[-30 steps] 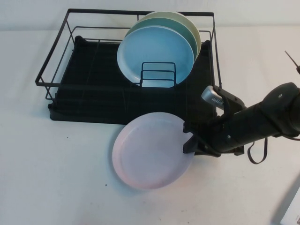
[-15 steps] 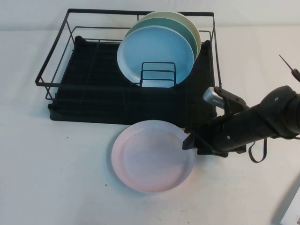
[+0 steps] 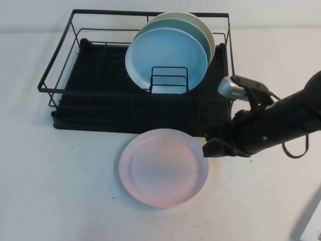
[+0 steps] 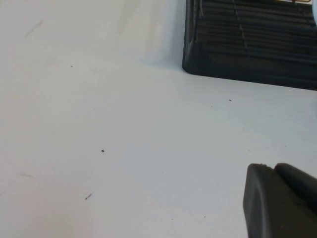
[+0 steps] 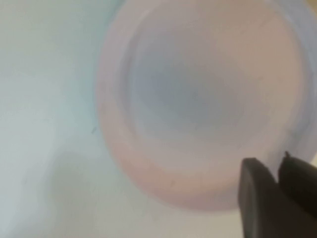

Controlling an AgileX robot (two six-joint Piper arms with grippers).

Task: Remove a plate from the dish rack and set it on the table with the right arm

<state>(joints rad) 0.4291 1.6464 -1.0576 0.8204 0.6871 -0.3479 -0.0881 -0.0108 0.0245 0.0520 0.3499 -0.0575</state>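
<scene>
The pale pink plate (image 3: 163,166) lies flat on the white table (image 3: 60,191), just in front of the black wire dish rack (image 3: 100,108). My right gripper (image 3: 205,148) hovers at the plate's right edge, apart from it. Its fingers stand a narrow gap apart and hold nothing. In the right wrist view the plate (image 5: 198,99) fills the picture, with the right gripper (image 5: 277,166) over its rim. My left gripper (image 4: 275,168) is shut and empty above bare table, near a corner of the rack's tray (image 4: 247,54); it does not show in the high view.
A light blue plate (image 3: 165,57), a teal green plate (image 3: 198,27) and a pale plate behind them stand upright in the rack's right half, against a small wire divider (image 3: 169,80). A grey object shows at the table's front right corner (image 3: 311,226).
The plate went from tilted in my right gripper to lying flat on the table. The gripper let go of its rim, then rose and drew back to the right.
</scene>
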